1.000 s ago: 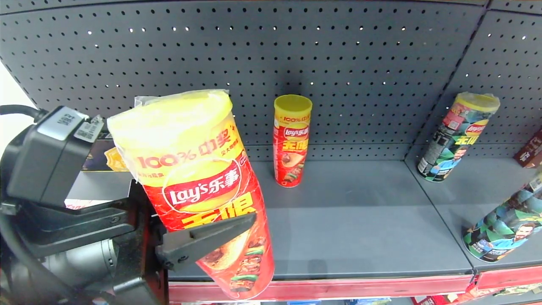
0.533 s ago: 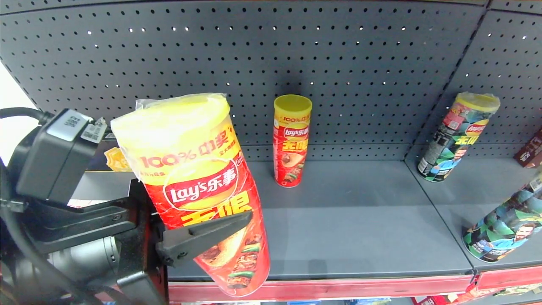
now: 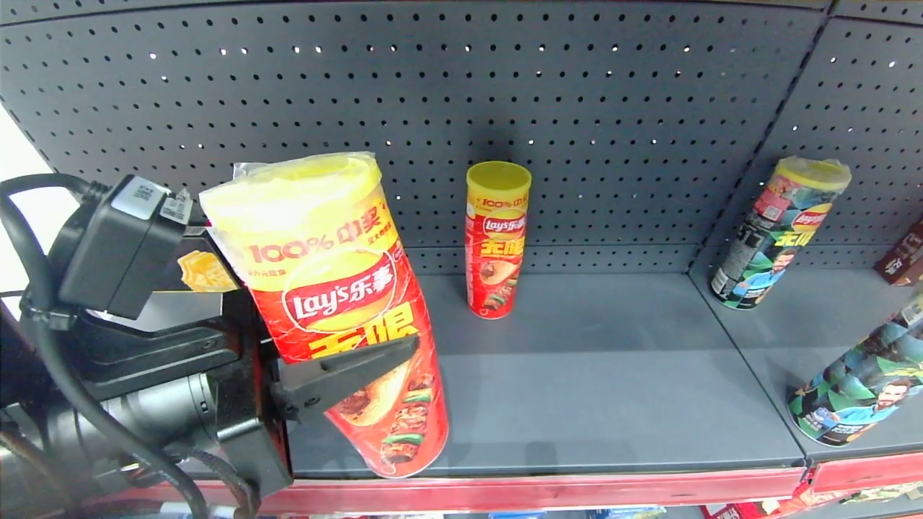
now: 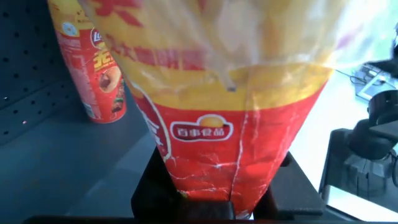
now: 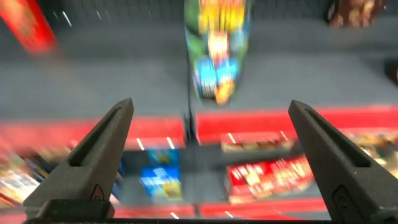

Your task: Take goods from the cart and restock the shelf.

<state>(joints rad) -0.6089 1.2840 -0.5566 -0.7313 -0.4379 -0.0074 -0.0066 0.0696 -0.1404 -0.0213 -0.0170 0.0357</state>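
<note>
My left gripper [image 3: 339,339] is shut on a tall red chip can with a yellow lid [image 3: 328,288], held tilted at the front left of the grey shelf board [image 3: 613,389]. The can's base lies level with the shelf's front edge; I cannot tell whether it touches. In the left wrist view the held can [image 4: 224,124] rises from between the fingers of the left gripper [image 4: 217,199]. A matching red can [image 3: 497,241] [image 4: 93,68] stands upright at the back centre. My right gripper [image 5: 211,107] hangs open in front of the shelf's red edge strip [image 5: 261,127], holding nothing.
A perforated back panel [image 3: 461,94] closes the shelf behind. Two green-and-black cans stand on the right section, one at the back [image 3: 782,234] and one at the front [image 3: 858,386] [image 5: 214,56]. Packaged goods [image 5: 267,177] sit on a lower shelf.
The left gripper has carried the red can forward and slightly right toward the shelf; its base now sits higher, at the shelf's front edge. The other cans have stayed put.
</note>
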